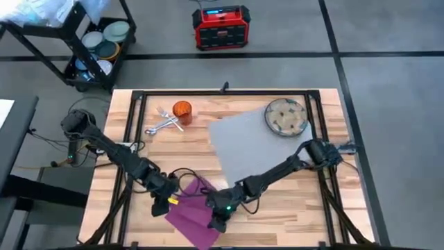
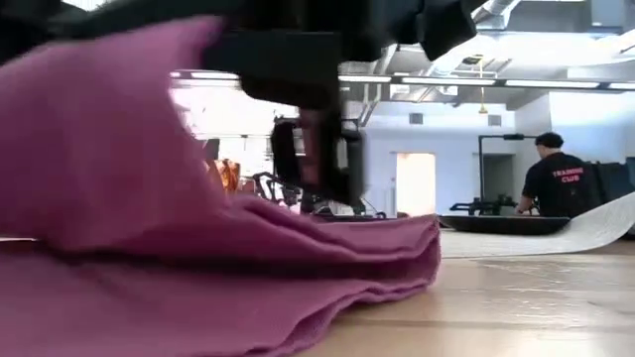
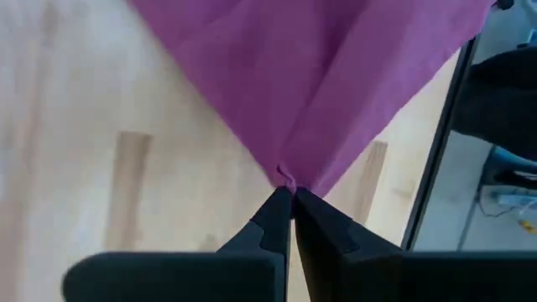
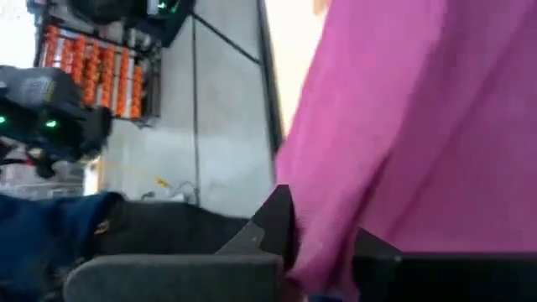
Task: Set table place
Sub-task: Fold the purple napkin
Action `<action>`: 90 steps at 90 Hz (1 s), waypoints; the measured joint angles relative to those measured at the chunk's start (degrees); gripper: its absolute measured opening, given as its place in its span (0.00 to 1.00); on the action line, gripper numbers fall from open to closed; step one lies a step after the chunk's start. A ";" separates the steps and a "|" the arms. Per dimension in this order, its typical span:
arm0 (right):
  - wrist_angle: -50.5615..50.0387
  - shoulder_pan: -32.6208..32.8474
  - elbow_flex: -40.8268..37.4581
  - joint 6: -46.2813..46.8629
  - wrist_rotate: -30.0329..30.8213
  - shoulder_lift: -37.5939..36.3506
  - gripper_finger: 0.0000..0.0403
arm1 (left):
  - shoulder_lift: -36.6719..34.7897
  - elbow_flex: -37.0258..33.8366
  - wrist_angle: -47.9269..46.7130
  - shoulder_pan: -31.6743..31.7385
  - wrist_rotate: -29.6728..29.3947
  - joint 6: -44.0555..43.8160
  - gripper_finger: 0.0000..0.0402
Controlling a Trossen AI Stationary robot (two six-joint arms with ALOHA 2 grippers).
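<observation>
Both grippers pinched the magenta cloth napkin (image 1: 193, 210) at the table's (image 1: 291, 201) near edge: the left gripper (image 3: 291, 195) clamped one corner, the right gripper (image 1: 216, 221) closed on another edge. Spreading it flat likely demanded even tension and matched, slow lowering beside the grey mat (image 1: 246, 144).

The desk (image 1: 277, 201) is made of pale wooden planks with a smooth, faintly satin finish, edged by a black metal frame. A magenta napkin (image 1: 191, 212) of soft matt cloth is seen in loose folds. The mat (image 1: 243, 142) is grey and matt. The plate (image 1: 286, 116) is beige with a patterned surface. The fork, knife and spoon (image 1: 163, 123) are of shiny steel. The cup (image 1: 182, 112) is orange and slightly glossy. Both hands are made of dark matt material.
</observation>
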 joint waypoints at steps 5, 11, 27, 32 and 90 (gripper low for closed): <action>0.28 0.26 0.96 -0.27 -0.21 1.02 0.04 | 0.00 -0.62 0.17 -0.90 -0.08 -2.01 0.00; 0.15 0.36 1.62 -0.17 -0.95 1.57 0.10 | 0.00 -0.93 -0.82 -1.54 -0.07 -4.11 0.01; 0.30 1.23 2.86 -0.41 -1.02 1.55 0.34 | 0.00 -0.78 1.94 -2.79 0.50 -8.31 0.12; 0.34 1.45 3.59 -0.24 -1.00 1.53 0.43 | 0.00 -0.76 3.62 -3.44 0.99 -9.46 0.17; -0.15 9.83 4.42 7.76 11.64 1.38 0.71 | 0.00 -0.69 6.83 -13.16 3.14 -21.88 0.49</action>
